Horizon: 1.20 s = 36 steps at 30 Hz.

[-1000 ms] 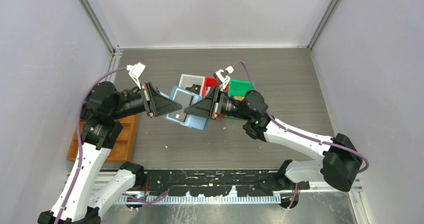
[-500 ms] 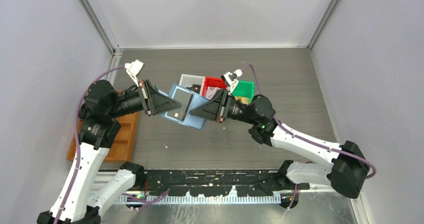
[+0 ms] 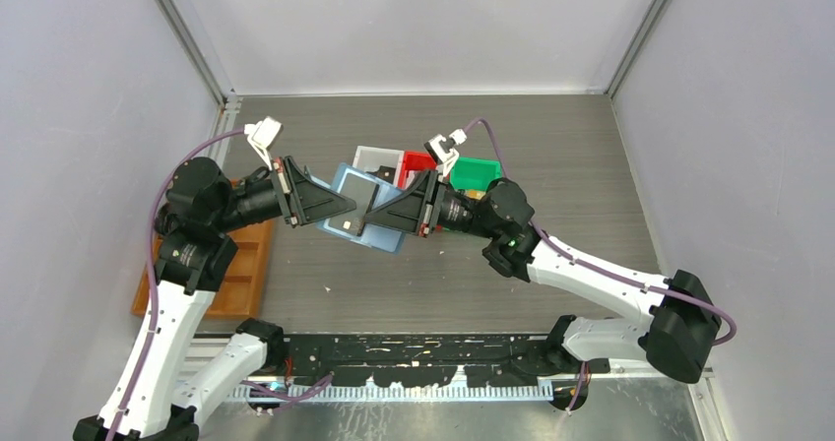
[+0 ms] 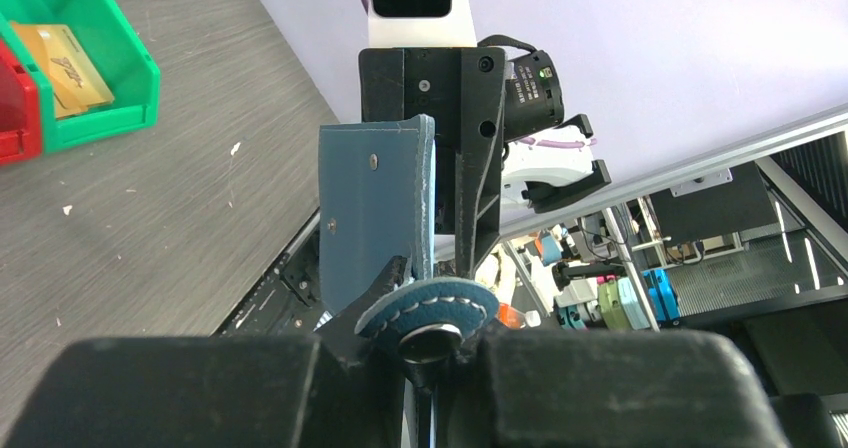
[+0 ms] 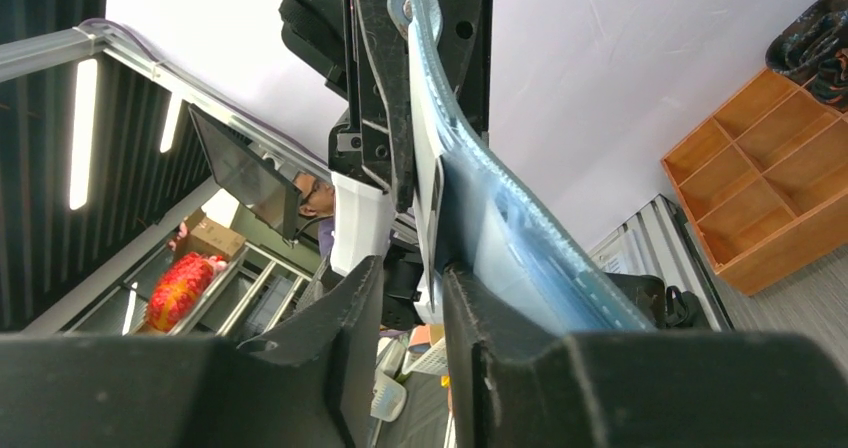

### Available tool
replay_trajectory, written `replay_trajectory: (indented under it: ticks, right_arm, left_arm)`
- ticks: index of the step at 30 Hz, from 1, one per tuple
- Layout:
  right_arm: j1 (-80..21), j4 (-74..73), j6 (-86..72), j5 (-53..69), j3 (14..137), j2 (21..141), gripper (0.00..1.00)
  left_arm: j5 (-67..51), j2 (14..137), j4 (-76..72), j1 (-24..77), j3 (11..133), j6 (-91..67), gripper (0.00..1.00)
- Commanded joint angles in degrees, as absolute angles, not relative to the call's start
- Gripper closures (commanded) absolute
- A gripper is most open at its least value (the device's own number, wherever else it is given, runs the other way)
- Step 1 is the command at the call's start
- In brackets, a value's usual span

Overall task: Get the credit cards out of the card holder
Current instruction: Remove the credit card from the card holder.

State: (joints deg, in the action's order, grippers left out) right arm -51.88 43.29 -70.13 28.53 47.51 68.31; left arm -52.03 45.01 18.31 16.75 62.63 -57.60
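left hand: clamped on card holder | right hand: parted

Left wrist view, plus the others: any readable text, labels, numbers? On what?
No text can be read in any view.
Gold card in the green bin: dark script mark, too blurred to read.
Black lens barrel behind the card holder: tiny pale print, too small to read.
Card holder: no print visible, only stitching and a snap.
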Motion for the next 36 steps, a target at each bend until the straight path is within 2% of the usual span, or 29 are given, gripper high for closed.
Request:
replay_trajectory:
  ticks: [1,6,11,14,15,20,24,36]
  right_arm:
    - [-52.38,44.29,-68.55,28.03,50.23,68.95,0.69]
    - [-52.38,48.25,-68.98,27.72,47.85,67.77,0.89]
    - [-52.38,51.44,-68.59,26.50,44.41,65.92,0.99]
    - [-52.35,50.56,-68.68,25.73,43.61,65.42,0.99]
    - [-52.38,49.86,-68.72,25.60,43.60,65.51,0.99]
    - [-52.34,50.36,-69.96,26.16,43.36,66.76,0.99]
    - [-52.36,51.13,-70.31,25.77,42.35,66.44,0.99]
    - [-52.86,55.62,-70.99,22.01,38.27,65.19,0.99]
  left_arm:
    - [-52.91,44.12,15.68,16.61,65.13,-57.20,0.89]
    - [-52.91,44.29,15.65,16.63,65.14,-57.23,0.89]
    - [-52.59,44.46,15.85,16.57,65.34,-57.30,0.86]
    - [-51.69,44.54,16.51,16.63,65.56,-57.48,0.76]
    - [-51.43,44.55,16.56,16.61,65.57,-57.60,0.75]
    - [-51.27,44.89,16.53,16.59,66.21,-57.87,0.88]
    - [-51.06,44.76,16.51,16.63,66.44,-58.27,0.93]
    - [-50.32,44.54,16.60,16.17,66.62,-58.75,0.95]
